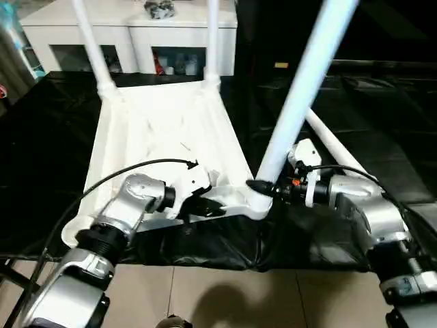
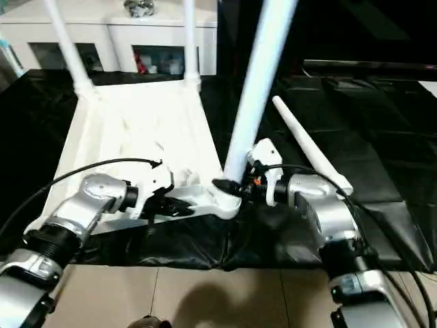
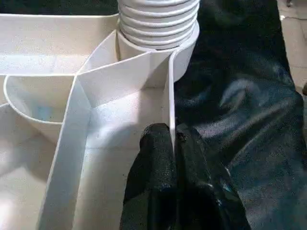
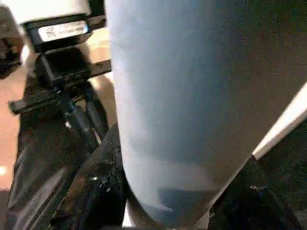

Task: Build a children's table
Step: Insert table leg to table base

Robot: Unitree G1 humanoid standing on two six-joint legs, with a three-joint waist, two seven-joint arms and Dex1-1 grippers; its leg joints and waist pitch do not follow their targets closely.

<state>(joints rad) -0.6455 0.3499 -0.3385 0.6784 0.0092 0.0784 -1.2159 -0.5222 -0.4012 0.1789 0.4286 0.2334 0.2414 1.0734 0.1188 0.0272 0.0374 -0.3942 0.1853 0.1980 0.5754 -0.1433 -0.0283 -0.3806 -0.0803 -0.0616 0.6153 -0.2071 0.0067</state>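
Black sheeting covered the work surface, where the upturned tabletop lay, two legs upright at its far corners. The left gripper pinched the tabletop's near rim wall. Rightward, the right gripper clasped the near-corner leg at its base, a loose leg lying just beyond.

Head pair looks forward and down over both forearms, sharing the upturned tabletop on its black sheet, cabinet beyond. Left wrist camera sits tight in, looking along its fingers at the tabletop's rim by a corner socket. Right wrist camera is pressed close against the leg.
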